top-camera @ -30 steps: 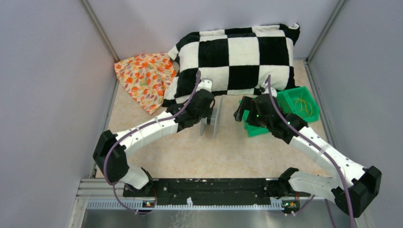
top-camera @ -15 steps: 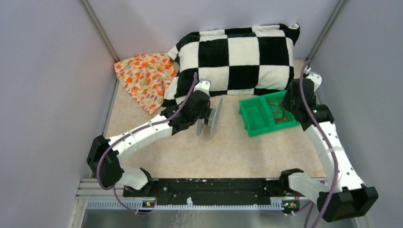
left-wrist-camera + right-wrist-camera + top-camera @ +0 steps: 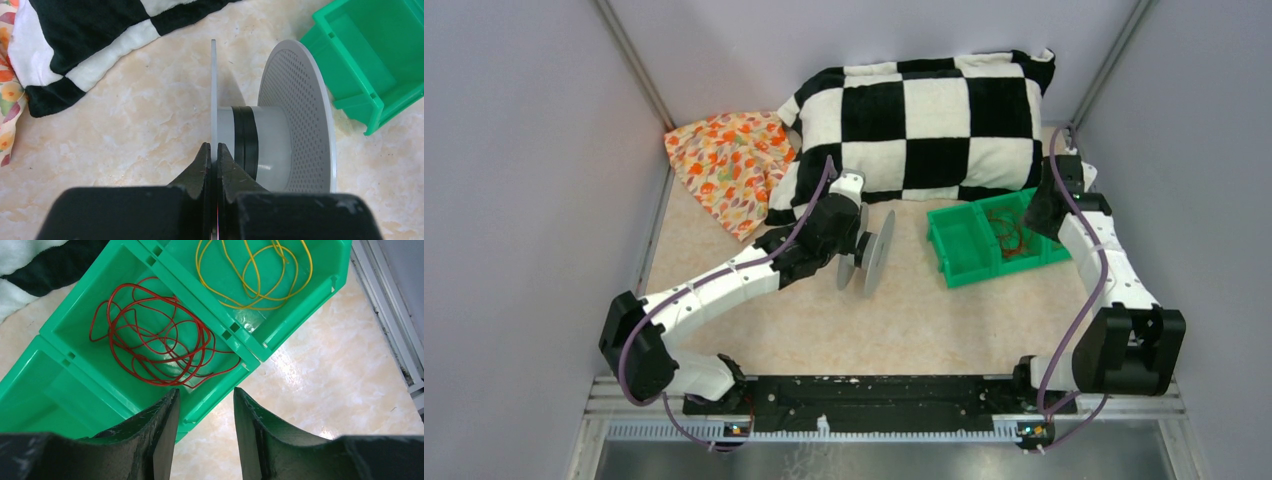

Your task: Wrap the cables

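Left gripper (image 3: 212, 152) is clamped tight on the near flange of the grey spool (image 3: 295, 120). The spool's flanges are upright over the surface (image 3: 125, 115), near the checkered pillow (image 3: 934, 110). Right gripper (image 3: 202, 400) has its jaws partway apart with nothing between them, and it hangs above the near rim of the green bin (image 3: 235, 342). Red cables (image 3: 155, 340) lie tangled in the bin's middle compartment, yellow cables (image 3: 260, 270) in the end one beside it. Versus a second ago, the right arm has swung from the bin's spool-side end to its far right end, and its jaws have narrowed. The left grip is unchanged and the spool has barely shifted.
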You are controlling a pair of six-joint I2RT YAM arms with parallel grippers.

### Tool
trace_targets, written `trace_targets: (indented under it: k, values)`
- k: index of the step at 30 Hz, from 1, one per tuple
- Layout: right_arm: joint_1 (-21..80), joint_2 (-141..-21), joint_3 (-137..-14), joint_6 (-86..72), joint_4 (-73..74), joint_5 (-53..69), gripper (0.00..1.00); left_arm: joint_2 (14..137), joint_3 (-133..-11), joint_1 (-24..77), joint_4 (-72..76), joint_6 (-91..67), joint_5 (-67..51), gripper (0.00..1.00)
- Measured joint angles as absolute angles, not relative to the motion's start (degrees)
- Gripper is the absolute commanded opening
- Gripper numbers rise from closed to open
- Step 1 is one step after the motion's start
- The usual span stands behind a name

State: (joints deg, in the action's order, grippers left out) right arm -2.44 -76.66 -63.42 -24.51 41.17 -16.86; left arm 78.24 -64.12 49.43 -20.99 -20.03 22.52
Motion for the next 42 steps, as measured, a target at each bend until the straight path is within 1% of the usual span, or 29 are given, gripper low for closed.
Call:
trace_targets:
  k: [4, 8, 15, 21, 31, 42]
  values:
    - [-2.4, -76.1, -62.6, -24.1, 41.0, -16.8, 0.49, 78.1, -63.4, 49.4, -20.6, -20.1, 21.8, 0.0]
    - [-2.4, -74.2, -58.5, -25.0, 40.9, -16.1, 0.5, 78.1, -62.8, 49.4, -20.6, -20.2, 21.0, 0.0]
    - [-2.4, -73.7, -52.8, -28.8, 40.1, -13.6, 0.43, 78.1, -62.6, 49.4, -20.5, -20.3, 18.6, 0.0]
    - [-2.4, -74.8, -51.4, -31.0, 38.2, -12.5, 0.4, 77.8, -61.5, 49.4, -19.4, -20.5, 17.8, 0.0]
    - [-2.4, -78.6, -51.4, -32.7, 34.3, -12.4, 0.4, 77.2, -60.7, 49.4, -19.0, -20.6, 17.8, 0.0]
    - [-2.4, -82.1, -51.5, -34.2, 30.5, -12.2, 0.37, 76.6, -60.0, 49.4, -18.6, -20.9, 17.8, 0.0]
